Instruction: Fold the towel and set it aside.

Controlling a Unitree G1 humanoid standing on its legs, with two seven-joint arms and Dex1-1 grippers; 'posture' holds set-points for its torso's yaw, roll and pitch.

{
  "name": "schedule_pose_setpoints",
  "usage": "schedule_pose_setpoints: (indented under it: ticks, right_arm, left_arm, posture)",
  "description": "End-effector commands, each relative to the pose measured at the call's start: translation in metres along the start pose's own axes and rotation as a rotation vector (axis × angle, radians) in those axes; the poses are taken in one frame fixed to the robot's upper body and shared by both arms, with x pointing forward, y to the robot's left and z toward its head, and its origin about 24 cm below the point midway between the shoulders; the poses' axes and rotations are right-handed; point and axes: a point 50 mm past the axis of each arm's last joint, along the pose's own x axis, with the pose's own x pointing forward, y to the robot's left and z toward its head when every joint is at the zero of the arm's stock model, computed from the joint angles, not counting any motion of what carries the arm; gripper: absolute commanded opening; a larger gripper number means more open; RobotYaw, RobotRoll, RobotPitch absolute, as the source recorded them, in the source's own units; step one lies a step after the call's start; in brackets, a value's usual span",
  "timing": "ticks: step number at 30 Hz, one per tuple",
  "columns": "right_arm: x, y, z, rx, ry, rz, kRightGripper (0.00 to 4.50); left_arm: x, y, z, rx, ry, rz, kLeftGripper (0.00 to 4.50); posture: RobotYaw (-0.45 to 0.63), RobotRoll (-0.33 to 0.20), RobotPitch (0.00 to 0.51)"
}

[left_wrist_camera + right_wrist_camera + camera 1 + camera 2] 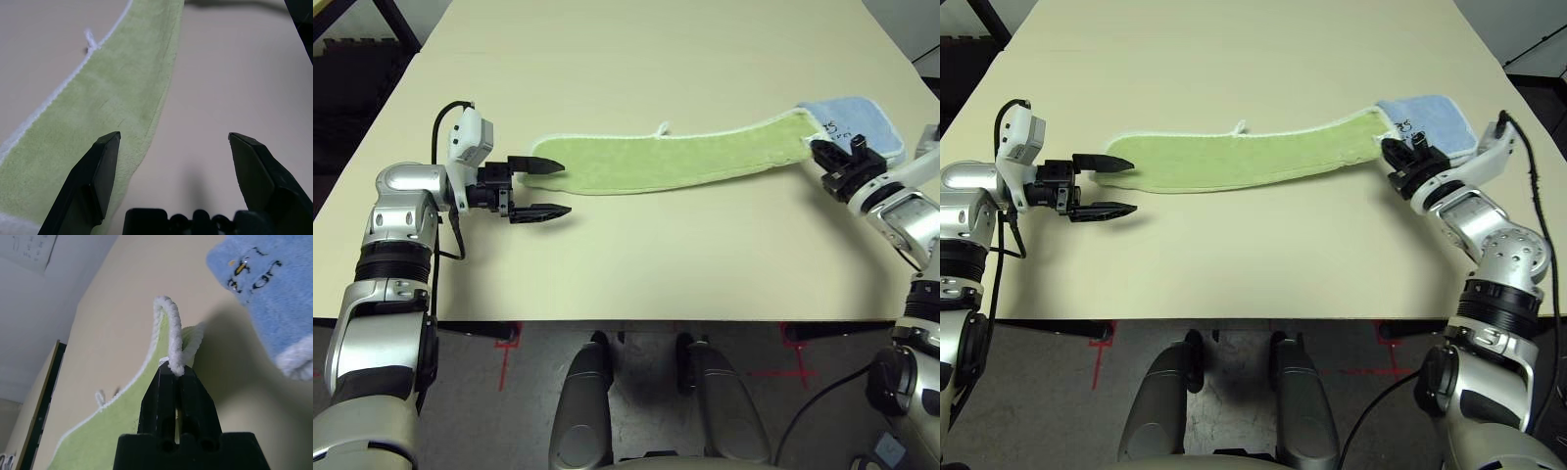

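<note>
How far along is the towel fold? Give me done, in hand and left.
Done: the towel already lies as a long narrow strip on the table.
In hand: the right end effector is shut on the towel's white-edged end; the left end effector stands open at the other end, gripping nothing.
Left: bringing the ends together and setting it aside.

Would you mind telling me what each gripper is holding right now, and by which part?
The right gripper pinches the towel by its white-stitched end edge. The left gripper is open and holds nothing.
</note>
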Motion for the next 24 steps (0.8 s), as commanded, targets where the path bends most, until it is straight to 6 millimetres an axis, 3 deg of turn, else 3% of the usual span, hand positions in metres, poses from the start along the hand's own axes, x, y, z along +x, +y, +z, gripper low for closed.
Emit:
schedule_pose_setpoints:
  ticks: [1, 5, 8, 15, 24]
  right_arm:
    - [-0.006, -0.007, 0.006, -0.022, -0.013, -0.020, 0.02]
    - [-0.002, 0.003, 0.009, -0.052, -0.019, 0.044, 0.02]
    - [0.001, 0.023, 0.006, -0.131, 0.030, 0.167, 0.02]
    - [0.011, 0.067, -0.016, -0.362, 0.211, 0.397, 0.02]
    - [0.022, 0.087, -0.046, -0.517, 0.379, 0.431, 0.02]
  left_arm:
    - [-0.004, 0.001, 0.003, 0.007, 0.011, -0.002, 4.50]
    - [-0.003, 0.001, 0.003, 0.008, 0.011, -0.004, 4.50]
    - [-0.002, 0.001, 0.004, 0.007, 0.011, -0.006, 4.50]
    - [-0.003, 0.001, 0.004, 0.004, 0.017, -0.011, 4.50]
    - [-0.003, 0.001, 0.005, 0.002, 0.024, -0.011, 4.50]
  posture:
    - [-0.02, 0.000, 0.235]
    - [-0.02, 0.000, 0.235]
    - [-0.01, 0.000, 0.235]
    - [0.00, 0.000, 0.232]
    - [0.00, 0.000, 0.231]
